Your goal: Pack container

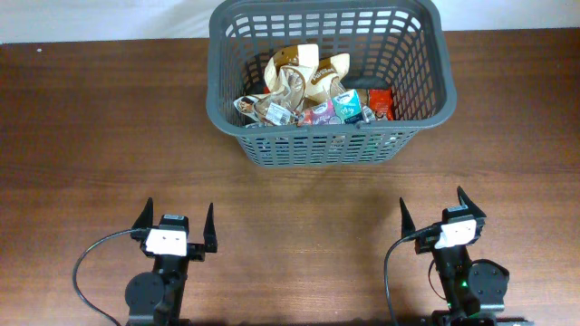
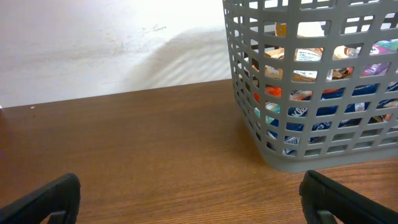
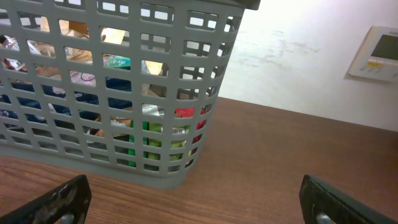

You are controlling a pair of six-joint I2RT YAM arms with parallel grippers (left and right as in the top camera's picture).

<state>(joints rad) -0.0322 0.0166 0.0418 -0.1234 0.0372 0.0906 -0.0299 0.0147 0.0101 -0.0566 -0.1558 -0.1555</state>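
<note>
**A:** What sits nearest, along the bottom of the overhead frame?

**B:** Both arms. The left gripper [image 1: 178, 217] is at lower left and the right gripper [image 1: 433, 209] at lower right. Each has its jaws spread wide with nothing between them, and the wrist views agree, showing only bare wood between the finger ends.

**A:** And beyond them, in the middle of the frame?

**B:** Brown table [image 1: 91, 136]. I see no loose package on it in any of the three views, so nothing seems to be waiting for pickup.

**A:** Where is the container?

**B:** The container [image 1: 317, 152] stands upright at top centre of the overhead frame, well apart from both grippers. In the left wrist view it fills the upper right, and in the right wrist view the upper left.

**A:** Anything inside?

**B:** Yes, a heap of packages [image 1: 308, 91]. There are tan crinkled bags on top, with small cartons and a red packet beside them toward the right. They lie high, not far under the rim. Blue, green and red wrappers show through the lattice.

**A:** So how far along is it?

**B:** My judgement is that packing is finished or very nearly so. Everything visible is in the basket, and both arms are parked clear of it. I can't tell whether more items lie outside the frames.
</note>
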